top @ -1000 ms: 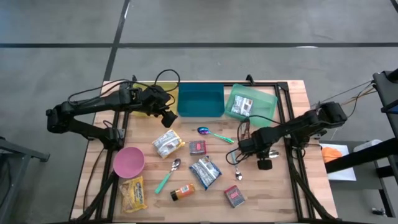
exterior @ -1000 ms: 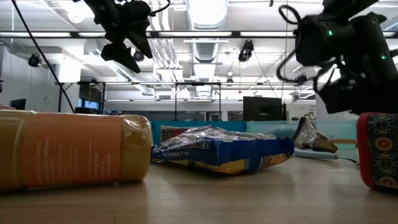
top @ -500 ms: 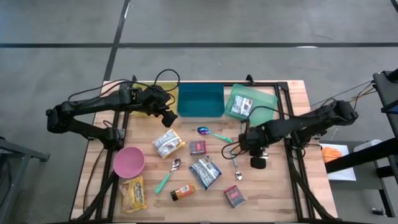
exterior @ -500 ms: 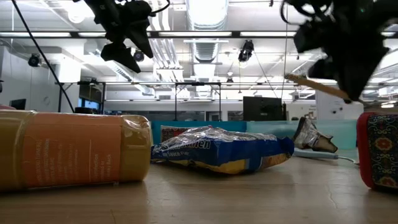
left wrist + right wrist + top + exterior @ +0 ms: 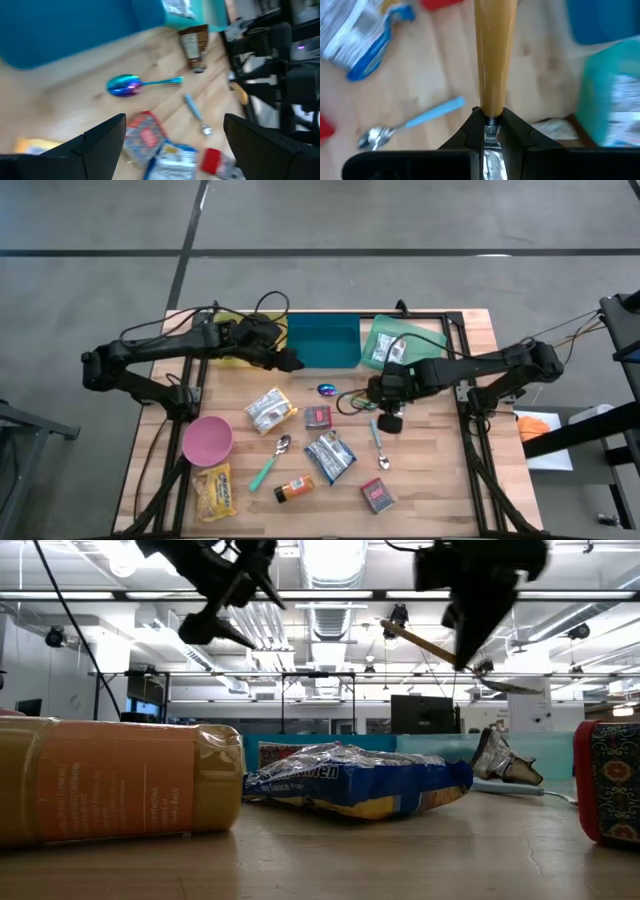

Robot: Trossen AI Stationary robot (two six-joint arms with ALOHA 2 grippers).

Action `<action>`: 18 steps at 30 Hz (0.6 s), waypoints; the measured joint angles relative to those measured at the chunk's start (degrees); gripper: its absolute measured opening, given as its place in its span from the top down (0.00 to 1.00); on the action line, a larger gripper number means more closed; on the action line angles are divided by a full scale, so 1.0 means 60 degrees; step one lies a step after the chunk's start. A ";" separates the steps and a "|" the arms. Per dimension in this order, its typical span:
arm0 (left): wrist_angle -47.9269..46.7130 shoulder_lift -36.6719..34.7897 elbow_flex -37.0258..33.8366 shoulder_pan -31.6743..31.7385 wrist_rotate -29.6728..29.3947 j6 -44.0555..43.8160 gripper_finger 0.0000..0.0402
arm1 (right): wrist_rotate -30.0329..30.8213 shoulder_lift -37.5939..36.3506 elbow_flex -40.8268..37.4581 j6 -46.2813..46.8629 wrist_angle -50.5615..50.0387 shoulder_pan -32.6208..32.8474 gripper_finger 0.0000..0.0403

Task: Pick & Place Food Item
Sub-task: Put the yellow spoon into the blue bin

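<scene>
Right wrist view: right fingers (image 5: 490,131) clamp wooden-handled utensil (image 5: 492,60); handle points straight ahead; left fingers (image 5: 120,132) open.

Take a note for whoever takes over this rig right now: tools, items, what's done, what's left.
Left tool: open, empty, above the table beside the blue bin.
Right tool: shut on a wooden-handled utensil, held clear of the table.
Done: one packet lies in the green bin.
Left: the silver snack bag and other food lie unplaced; the utensil's destination is unclear.
</scene>
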 joint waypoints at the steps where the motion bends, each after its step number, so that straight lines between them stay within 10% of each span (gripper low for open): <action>1: 0.0217 0.0108 0.0000 0.0001 0.0105 -0.0158 0.14 | 0.0100 0.0093 0.0187 0.0002 -0.0042 -0.0109 0.93; 18: 0.2724 0.1285 0.0004 -0.0095 0.0672 -0.1160 0.14 | 0.0016 0.1536 0.2092 -0.0633 -0.0149 -0.0933 0.93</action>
